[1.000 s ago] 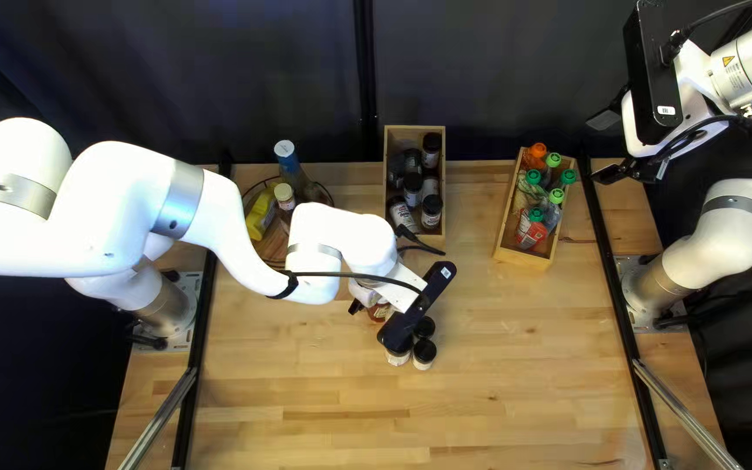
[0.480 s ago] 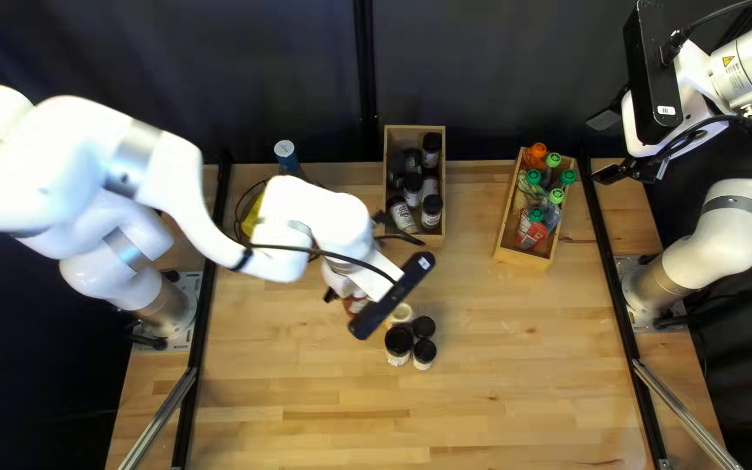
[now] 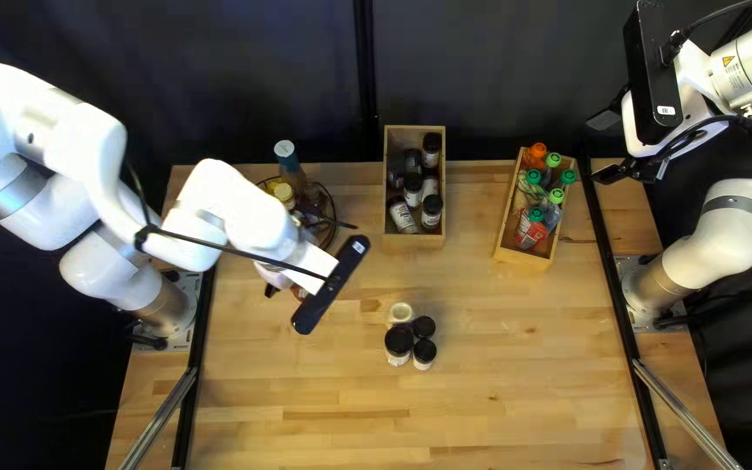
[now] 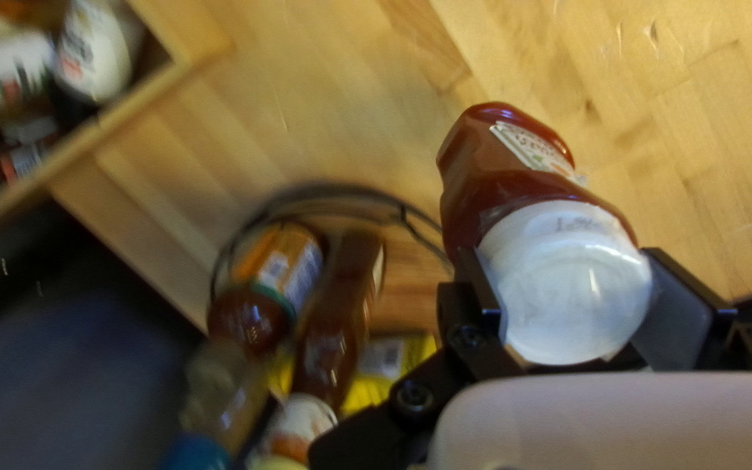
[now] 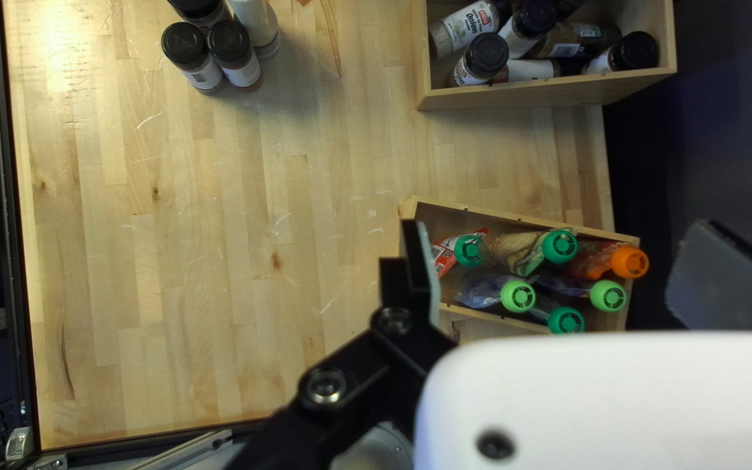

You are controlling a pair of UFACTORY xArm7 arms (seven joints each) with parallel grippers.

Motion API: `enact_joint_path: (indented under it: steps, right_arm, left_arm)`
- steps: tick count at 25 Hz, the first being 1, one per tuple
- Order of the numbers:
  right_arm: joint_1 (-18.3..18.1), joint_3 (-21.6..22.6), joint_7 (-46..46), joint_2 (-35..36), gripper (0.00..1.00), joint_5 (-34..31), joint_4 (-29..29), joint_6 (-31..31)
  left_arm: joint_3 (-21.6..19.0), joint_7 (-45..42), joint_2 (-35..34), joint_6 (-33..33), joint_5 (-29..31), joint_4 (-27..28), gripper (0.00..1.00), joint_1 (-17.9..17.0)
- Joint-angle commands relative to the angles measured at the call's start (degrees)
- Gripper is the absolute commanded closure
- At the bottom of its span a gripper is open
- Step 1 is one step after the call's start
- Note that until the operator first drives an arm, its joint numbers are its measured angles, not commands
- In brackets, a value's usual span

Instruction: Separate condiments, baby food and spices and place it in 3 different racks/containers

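Over on the left, the robot's left gripper (image 3: 285, 287) is pinching a red sauce bottle by its white plastic cap (image 4: 567, 287), the glossy body (image 4: 498, 170) jutting out ahead of the fingers. Just past that gripper, on the curtain side, sits a round black wire basket (image 4: 332, 190) of sauce bottles. To its right stand three black-lidded jars (image 3: 399, 341) in a cluster, then a pale wooden box (image 3: 415, 240) of spice jars. The right gripper (image 3: 604, 146) has its fingers spread wide, a slanted wooden box (image 3: 522, 257) of green- and orange-capped pouches ahead of it.

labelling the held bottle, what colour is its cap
White; it shows best in the left wrist view, between my left gripper's fingers.
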Motion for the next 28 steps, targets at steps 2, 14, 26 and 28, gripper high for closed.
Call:
enact_joint_path:
  steps: [2, 14, 26, 28]
  right_arm:
    - [0.0, 0.0, 0.0, 0.0, 0.00, 0.0, 0.0, 0.0]
    - [0.0, 0.0, 0.0, 0.0, 0.00, 0.0, 0.0, 0.0]
    - [0.0, 0.0, 0.0, 0.0, 0.00, 0.0, 0.0, 0.0]
    - [0.0, 0.0, 0.0, 0.0, 0.00, 0.0, 0.0, 0.0]
  left_arm:
    - [-4.4, -16.8, -1.0, 2.5, 0.5, -0.3, 1.00, 5.5]
    - [-4.1, -38.4, 0.3, 2.8, -2.4, 1.3, 1.00, 13.3]
    - [-3.1, -50.4, 4.2, 1.6, -2.1, 0.9, 1.00, 18.3]
    - [-2.8, -51.1, 4.7, 1.5, -1.8, 0.8, 1.00, 18.8]
